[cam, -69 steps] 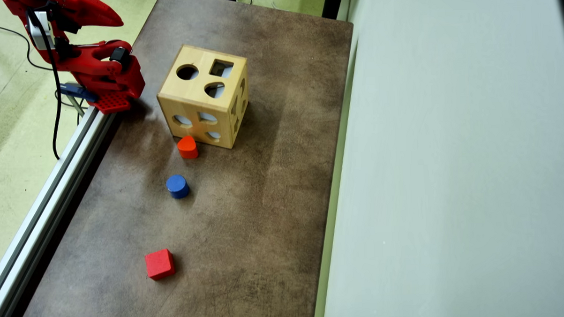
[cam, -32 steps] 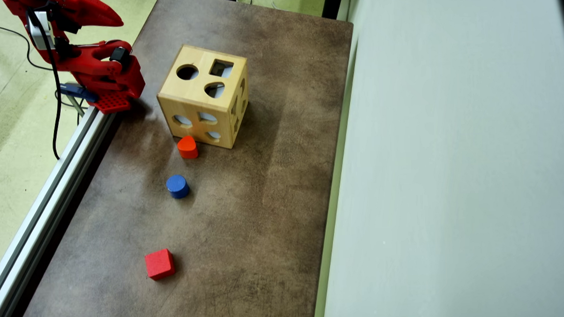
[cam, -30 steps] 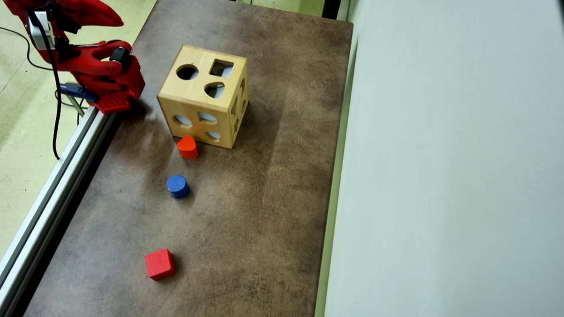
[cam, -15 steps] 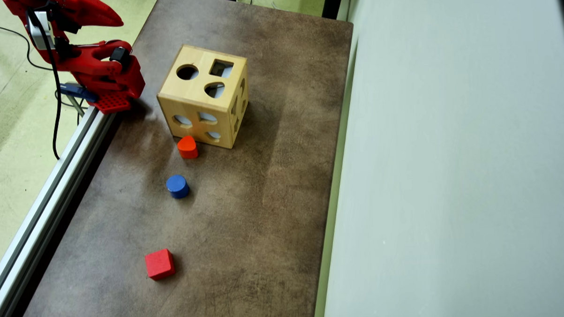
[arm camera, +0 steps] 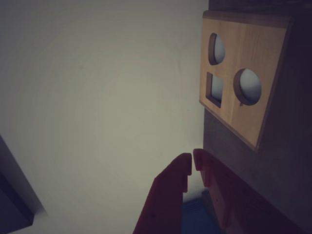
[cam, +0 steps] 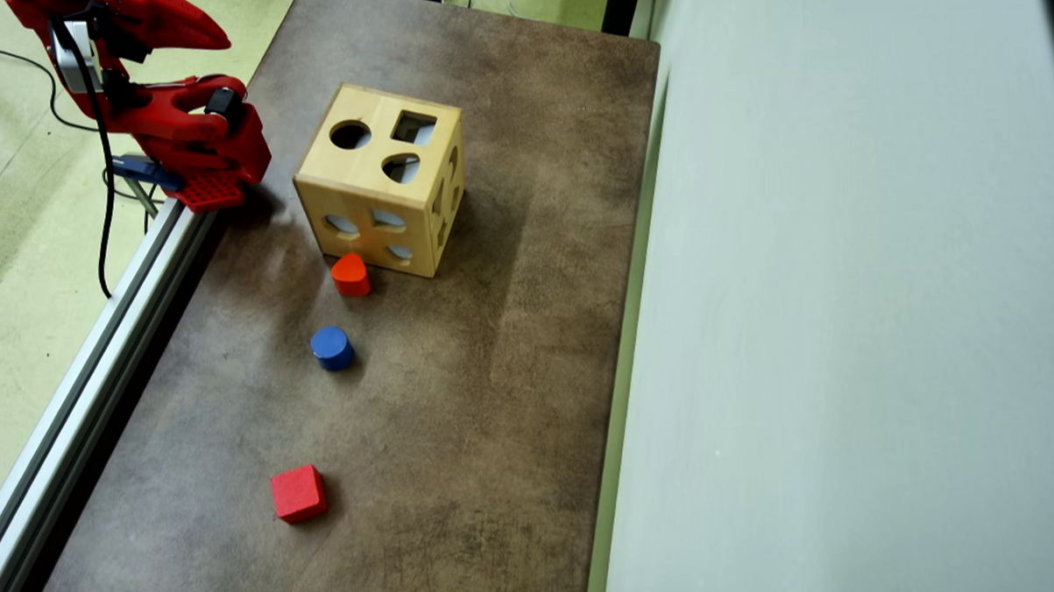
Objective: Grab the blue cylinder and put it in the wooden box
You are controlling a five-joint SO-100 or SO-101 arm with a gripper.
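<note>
Parked, nothing grasped.
My jaws are clenched, empty; blue cylinder (cam: 331, 347) waits mid-bench, apart from wooden box (cam: 381, 178).

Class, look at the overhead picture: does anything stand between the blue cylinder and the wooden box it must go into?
Yes. The orange-red rounded block stands between the blue cylinder and the wooden box, close against the box's near face. It sits low, so lifting the cylinder over it should probably clear it.
</note>
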